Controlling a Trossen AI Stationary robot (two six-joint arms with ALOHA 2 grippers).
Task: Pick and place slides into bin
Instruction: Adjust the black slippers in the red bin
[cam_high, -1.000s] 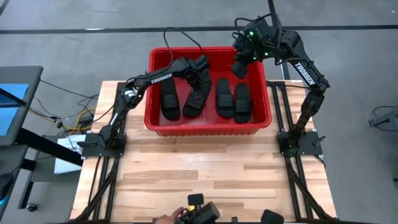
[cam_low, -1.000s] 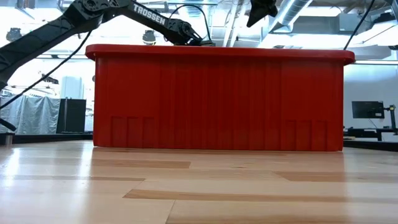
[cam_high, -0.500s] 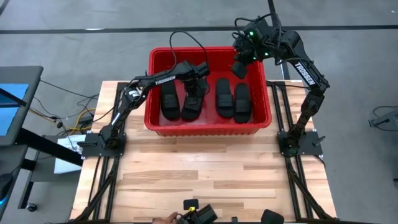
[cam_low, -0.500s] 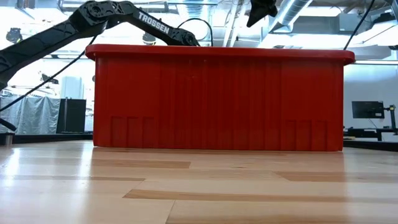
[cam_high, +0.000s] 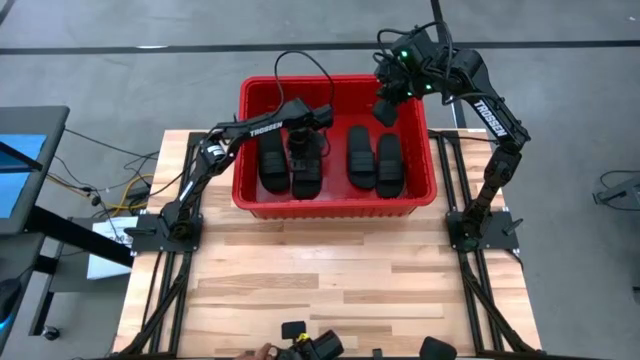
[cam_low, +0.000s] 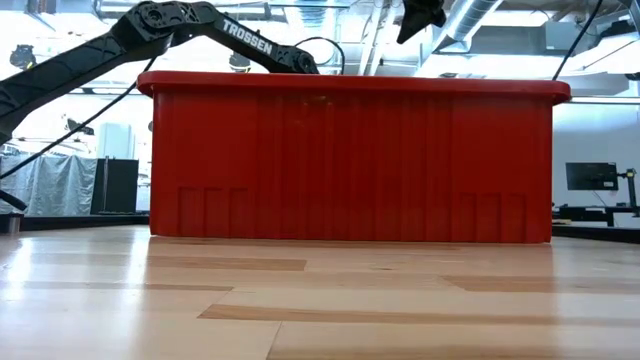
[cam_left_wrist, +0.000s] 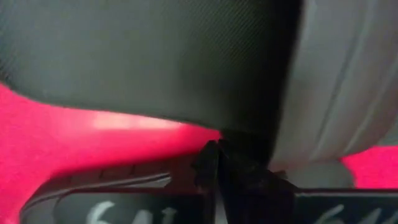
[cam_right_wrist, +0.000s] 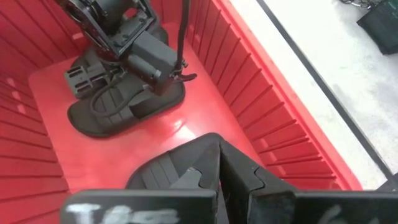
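Note:
The red bin (cam_high: 250, 100) stands at the table's far middle, and its near wall (cam_low: 350, 160) fills the low view. Several black slides lie side by side on its floor. My left gripper (cam_high: 302, 143) reaches down into the bin, shut and empty against the second slide from the left (cam_high: 308, 175). That slide lies beside the leftmost slide (cam_high: 273, 165). Two more slides (cam_high: 359, 155) (cam_high: 390, 165) lie to the right. My right gripper (cam_high: 386, 108) hangs shut over the bin's far right corner, holding nothing, and its shut fingers (cam_right_wrist: 222, 168) point down at a slide (cam_right_wrist: 165, 174). My left gripper's two fingers are shut together at the slide's side edge; they come from above and point down. The gripper's body hides which part of that edge they are on. The slide (cam_right_wrist: 118, 115) lies flat along the bin floor, strap up.
The bare wooden table (cam_high: 330, 270) spreads out on the bin's near side. At the near edge, a person's hand holds a dark device (cam_high: 305, 348). The left arm's cable (cam_high: 300, 60) loops over the bin's far rim. The bin's walls stand close around both grippers.
My left gripper has sunk into the bin and moved toward its near left, tipping until it points straight down. The slide it nudges has swung from a slant across the bin to lying flat, parallel to the leftmost slide. The right arm has kept still.

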